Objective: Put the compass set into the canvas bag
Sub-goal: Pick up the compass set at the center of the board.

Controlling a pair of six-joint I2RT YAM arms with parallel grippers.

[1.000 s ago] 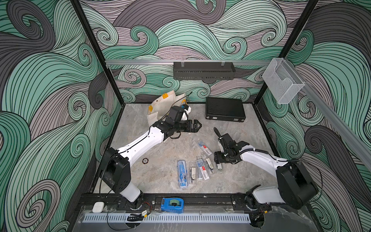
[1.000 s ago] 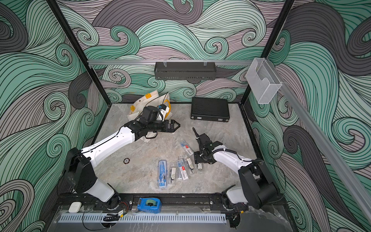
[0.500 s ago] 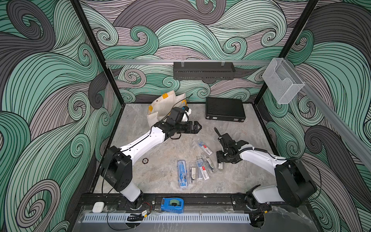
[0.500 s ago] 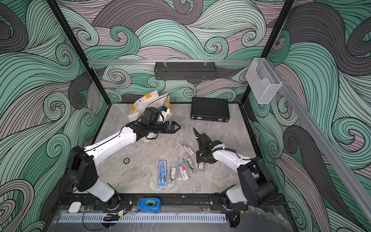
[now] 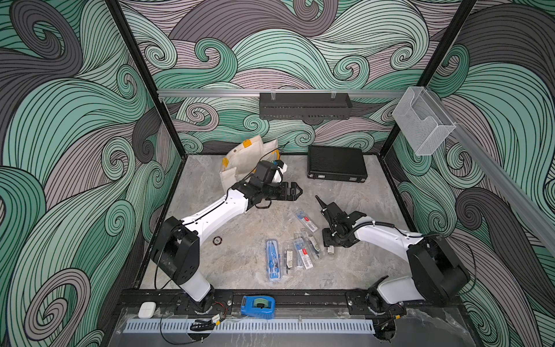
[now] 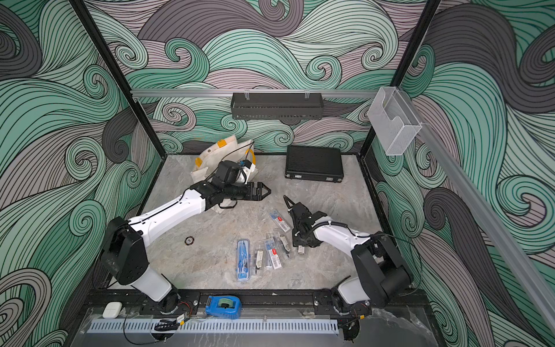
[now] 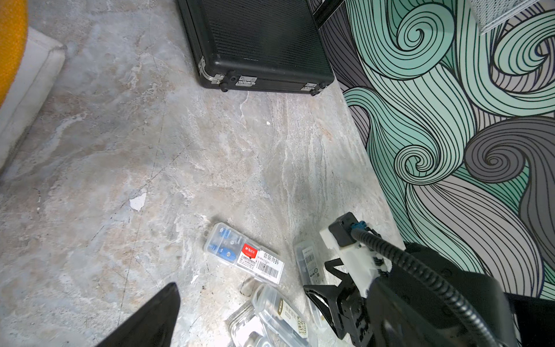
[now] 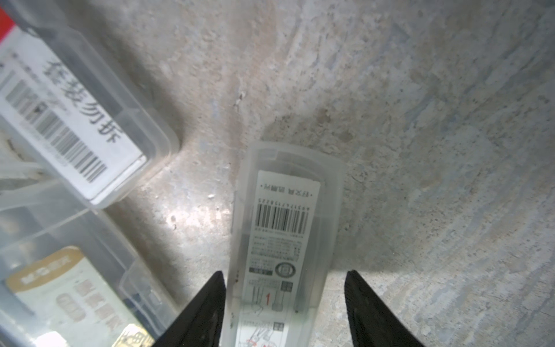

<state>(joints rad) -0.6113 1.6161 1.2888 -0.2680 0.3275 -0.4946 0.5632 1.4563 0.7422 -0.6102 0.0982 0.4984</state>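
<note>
My right hand (image 8: 283,272) is low on the desk (image 8: 420,120), straddling one clear slim case (image 8: 285,210). One finger touches it, the other stands apart, so no pinch. At least four more clear cases (image 5: 306,220) lie near it, plus one blue compass set (image 5: 273,263), flat on the desk. My left hand (image 5: 298,192) is spread and empty. One canvas bag (image 5: 240,159) sits back left, well apart, and one black hard case (image 5: 336,163) is at the back.

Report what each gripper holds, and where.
Nothing is held. The right gripper straddles one end of the clear barcode-labelled case, a gap beside one finger; the left gripper hangs open, empty.
</note>
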